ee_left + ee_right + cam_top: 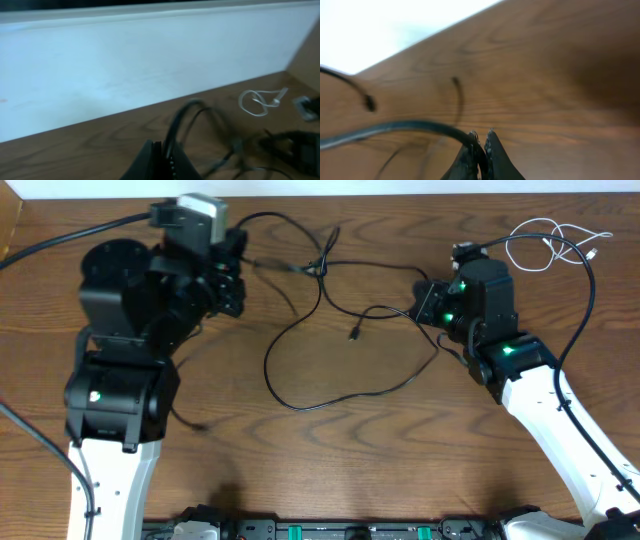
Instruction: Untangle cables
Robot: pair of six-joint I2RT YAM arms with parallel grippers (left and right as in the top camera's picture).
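The black cable (300,408) lies in a wide loop across the middle of the table, with a crossing of strands near the back (322,268) and a plug end (355,333) inside the loop. My left gripper (243,265) is shut on one stretch of it; the left wrist view shows the black cable (175,125) rising out of the closed left gripper (165,157). My right gripper (418,305) is shut on the other side; the black cable (405,126) runs left from the closed right gripper (481,136). The white cable (545,238) lies coiled apart at the back right, and the left wrist view shows the white cable (254,102) too.
A thick black arm cord (60,240) runs off the back left. A white wall (150,65) borders the table's far edge. The right arm (300,145) shows blurred on the right of the left wrist view. A rail of fittings (320,530) lines the front edge.
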